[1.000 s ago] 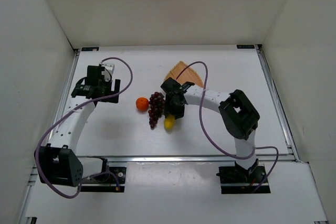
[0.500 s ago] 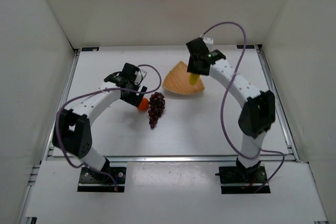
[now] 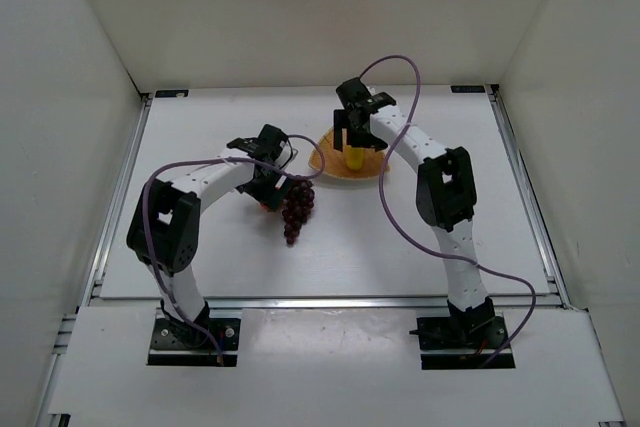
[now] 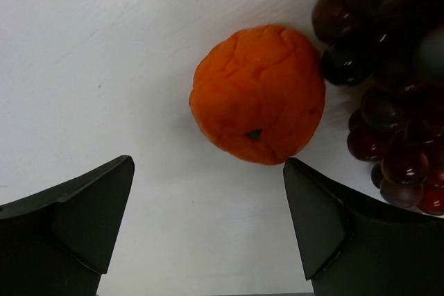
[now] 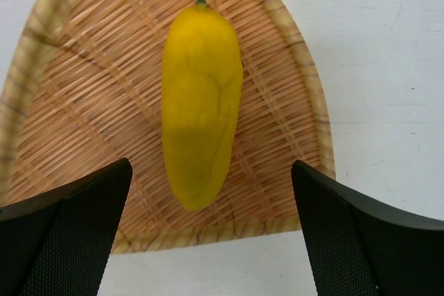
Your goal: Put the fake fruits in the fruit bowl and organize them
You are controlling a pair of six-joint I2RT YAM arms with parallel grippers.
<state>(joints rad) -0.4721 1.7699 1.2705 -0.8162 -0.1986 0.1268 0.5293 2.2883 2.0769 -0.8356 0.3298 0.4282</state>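
Observation:
The yellow banana-like fruit (image 5: 201,95) lies loose in the tan woven fruit bowl (image 5: 284,102), also seen from above as the yellow fruit (image 3: 354,158) in the fruit bowl (image 3: 328,163). My right gripper (image 5: 211,227) hangs open just above it, touching nothing. The orange (image 4: 258,93) rests on the white table against the dark grape bunch (image 4: 388,67). My left gripper (image 4: 208,220) stands open right over the orange, its fingers on either side and apart from it. From above, the left gripper (image 3: 268,187) hides most of the orange beside the grape bunch (image 3: 296,205).
White walls close in the table on three sides. Purple cables loop off both arms above the table. The right arm's elbow (image 3: 445,192) stands right of the bowl.
My right gripper carried the yellow fruit from the table's middle to the bowl, then opened and let it go. The left arm swung right until its gripper stood over the orange.

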